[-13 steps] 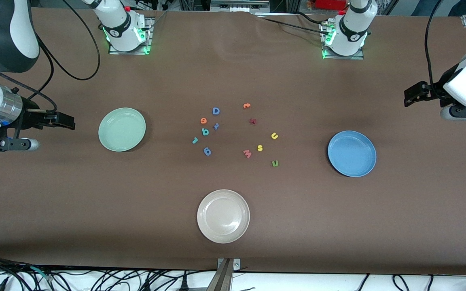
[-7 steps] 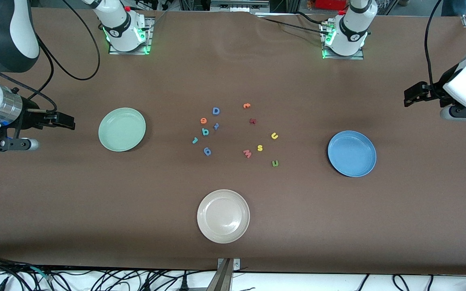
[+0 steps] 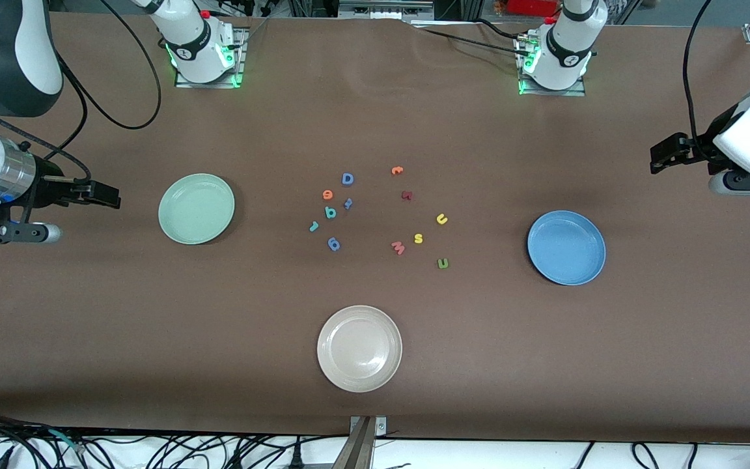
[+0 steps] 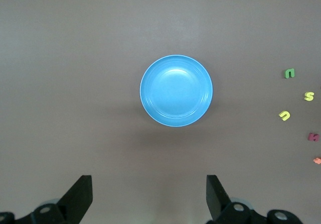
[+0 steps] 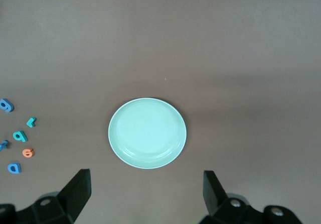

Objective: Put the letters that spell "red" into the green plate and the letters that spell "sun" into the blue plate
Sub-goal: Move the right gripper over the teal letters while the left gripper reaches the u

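Front view, largest first: green plate (image 3: 196, 208) and blue plate (image 3: 566, 247), both bare. Right gripper (image 3: 105, 195) and left gripper (image 3: 661, 153), each wide open, empty, waiting at its table end. "Red" letters (image 3: 330, 212) and "sun" letters (image 3: 441, 219) mid-table between plates. Nothing changed since earlier; sorting unstarted.

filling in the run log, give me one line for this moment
left gripper: open, waits above table end | right gripper: open, waits beside green plate | blue plate: no letters | letters: none placed

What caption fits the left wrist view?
Open left tool hangs over bare table short of the empty blue plate, letters nearby.
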`<control>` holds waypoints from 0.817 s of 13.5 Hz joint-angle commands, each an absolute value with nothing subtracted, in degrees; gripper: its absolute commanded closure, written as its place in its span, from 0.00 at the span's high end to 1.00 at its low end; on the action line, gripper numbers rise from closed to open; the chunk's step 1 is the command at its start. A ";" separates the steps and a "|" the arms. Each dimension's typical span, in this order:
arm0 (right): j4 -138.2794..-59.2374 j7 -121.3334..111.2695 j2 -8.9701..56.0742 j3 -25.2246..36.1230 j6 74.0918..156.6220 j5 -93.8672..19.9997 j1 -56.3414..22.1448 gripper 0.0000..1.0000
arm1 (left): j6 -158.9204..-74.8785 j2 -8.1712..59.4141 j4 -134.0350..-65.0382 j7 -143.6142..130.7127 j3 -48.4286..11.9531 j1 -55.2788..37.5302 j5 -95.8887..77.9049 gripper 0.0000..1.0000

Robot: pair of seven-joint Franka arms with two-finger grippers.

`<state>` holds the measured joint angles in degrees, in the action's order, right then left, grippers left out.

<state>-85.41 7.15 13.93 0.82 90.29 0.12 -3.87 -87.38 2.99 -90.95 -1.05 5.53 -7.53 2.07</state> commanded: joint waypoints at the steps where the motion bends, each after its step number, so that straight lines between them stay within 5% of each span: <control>1: -86.57 13.08 13.36 0.35 89.56 0.79 -5.09 0.99 | -87.01 3.96 -89.21 0.09 5.36 -7.29 1.41 1.00; 11: -86.84 48.20 22.22 0.26 93.50 -2.80 -21.26 0.99 | -87.19 4.57 -89.12 -0.35 5.36 -7.47 1.32 1.00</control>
<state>-86.75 42.02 19.97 -0.18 91.80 -0.80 -19.68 -87.51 3.27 -90.94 -1.05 5.52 -7.60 2.07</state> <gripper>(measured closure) 0.013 0.000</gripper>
